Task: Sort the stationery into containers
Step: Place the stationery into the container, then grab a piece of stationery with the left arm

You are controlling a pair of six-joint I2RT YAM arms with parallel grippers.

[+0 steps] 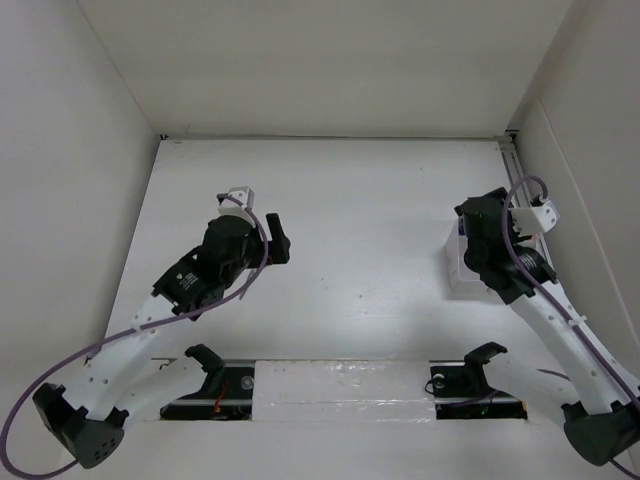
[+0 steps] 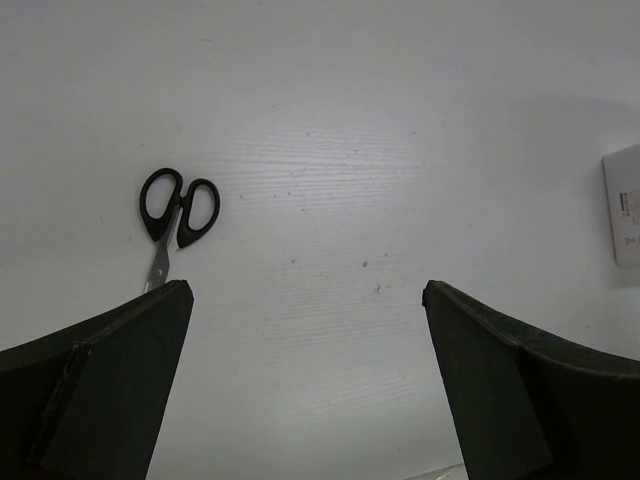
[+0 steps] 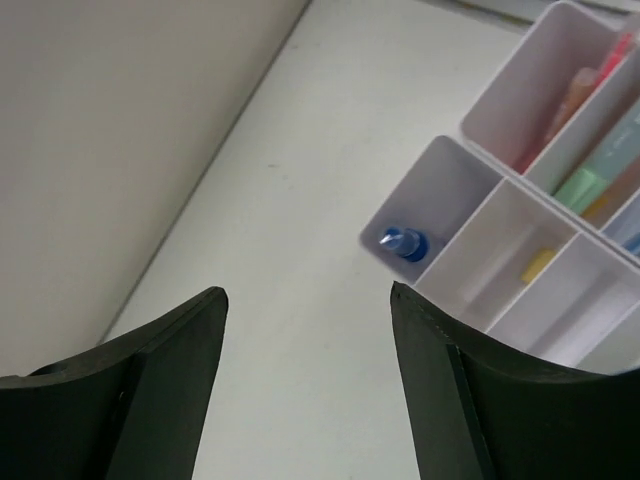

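Black scissors (image 2: pixel 176 215) lie flat and closed on the table (image 2: pixel 330 150), blade tips hidden behind a finger of the left gripper (image 2: pixel 305 295), well apart from the organiser (image 3: pixel 505 105) at the right. The left gripper and right gripper (image 3: pixel 308 295) both gape wide and hold nothing. We judge the scissors light, stiff and thin, with slick blades, so pinch across the handle loops near the pivot. The glue bottle (image 3: pixel 403 243) and eraser (image 3: pixel 537 265) are already binned.

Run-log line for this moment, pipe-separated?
left gripper open | scissors loose on table | right gripper open | glue bottle, eraser binned in organiser
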